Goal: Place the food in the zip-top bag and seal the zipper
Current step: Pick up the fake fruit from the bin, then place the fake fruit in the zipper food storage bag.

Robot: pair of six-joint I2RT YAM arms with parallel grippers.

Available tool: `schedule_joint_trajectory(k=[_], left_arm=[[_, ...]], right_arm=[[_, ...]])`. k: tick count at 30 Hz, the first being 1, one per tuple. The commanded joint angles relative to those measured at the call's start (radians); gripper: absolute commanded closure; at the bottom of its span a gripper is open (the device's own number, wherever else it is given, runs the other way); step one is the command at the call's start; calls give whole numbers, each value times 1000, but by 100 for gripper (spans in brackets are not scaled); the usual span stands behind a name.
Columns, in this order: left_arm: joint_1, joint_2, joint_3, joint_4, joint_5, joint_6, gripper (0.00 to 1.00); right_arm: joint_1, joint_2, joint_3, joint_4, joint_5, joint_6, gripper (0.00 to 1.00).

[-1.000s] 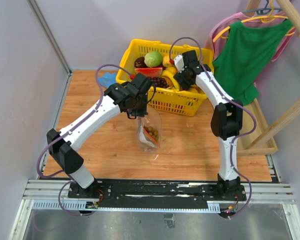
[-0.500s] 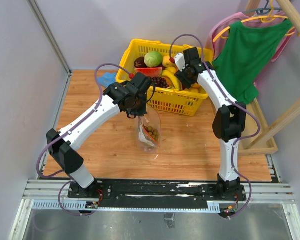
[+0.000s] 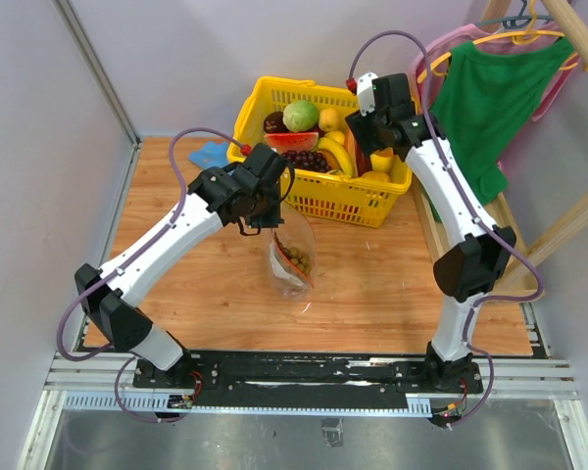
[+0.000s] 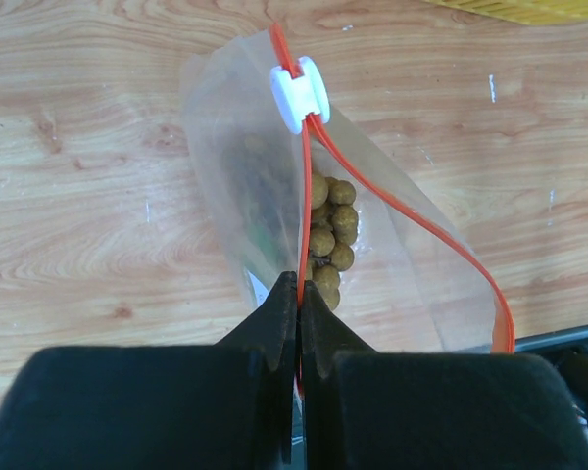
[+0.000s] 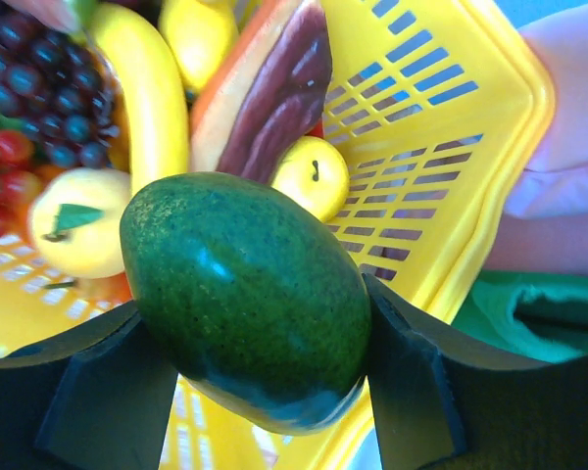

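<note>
Right wrist view: the right tool (image 5: 260,387) clamps a green fruit (image 5: 243,294) above the yellow basket (image 5: 451,137). The left tool (image 4: 296,328) pinches the bag (image 4: 225,186) by its zipper (image 4: 307,181).

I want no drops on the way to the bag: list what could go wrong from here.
1. The right gripper holds the glossy, rounded avocado over the yellow basket; it may slip free in transit.
2. The left gripper pinches only one side of the zipper, so the mouth of the zip-top bag looks narrow; the avocado may snag or topple it.
</note>
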Motion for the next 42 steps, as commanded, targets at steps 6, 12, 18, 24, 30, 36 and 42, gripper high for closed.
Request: schedule_joint_trajectory(k=[6,12,18,24,30,36,42], left_arm=[[9,-103,-78,94,51,-70,99],[11,-137,-117,125,76,-90,100],[11,-161,-151,148,80,-105,100],[12,-163,-161,157,87,-112,100],[14,-163,-158,160,82,-113,100],[15,-166,-169,163,82,-117,100],[16,-167,-174,165,88,-119,100]], right_arm=[[121,-210,-65,-16,25,305,84],[206,-396,-256,107,-60,475,84],[312,-569,-476,267,-93,595,85],[411,-677,-672,446,-177,706,85],[504,-730,-841,631,-200,756,84],[523,-704,-926,697,-262,807,82],[528,-671,-965,704,-259,811,78]])
